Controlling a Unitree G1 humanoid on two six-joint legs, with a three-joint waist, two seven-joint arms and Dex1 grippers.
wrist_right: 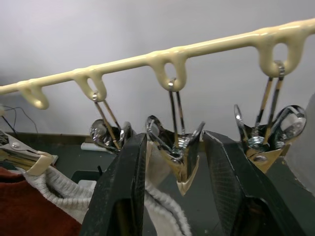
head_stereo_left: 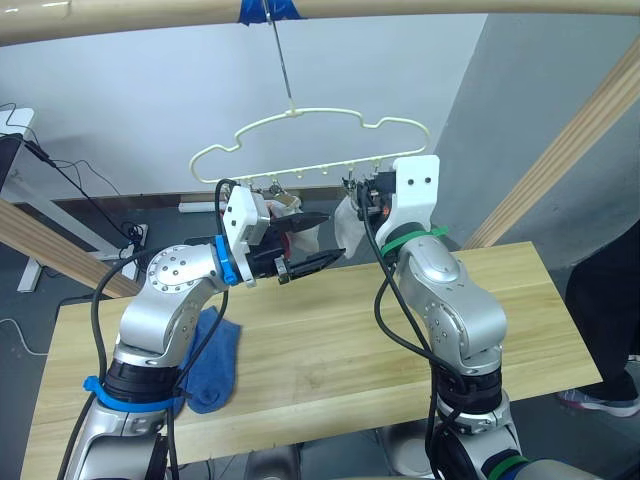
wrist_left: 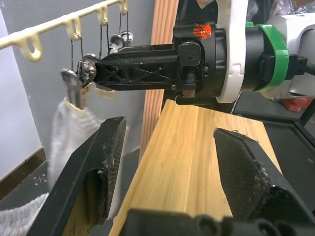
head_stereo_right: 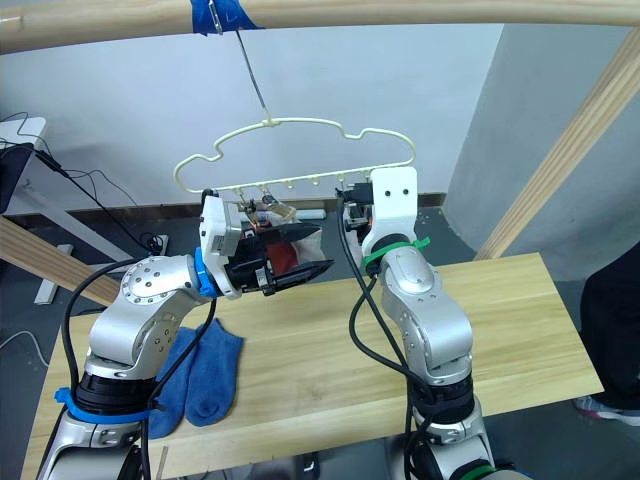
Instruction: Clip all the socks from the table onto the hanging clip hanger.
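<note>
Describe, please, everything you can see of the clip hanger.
The clip hanger is thin pale cream wire with a wavy top. Its long hook rises to a wooden pole, beside blue tape. Small loops along the lower bar carry shiny metal clips with cream tips. A light grey sock and a rust red sock hang from it. The right gripper has its fingers on either side of one clip.
</note>
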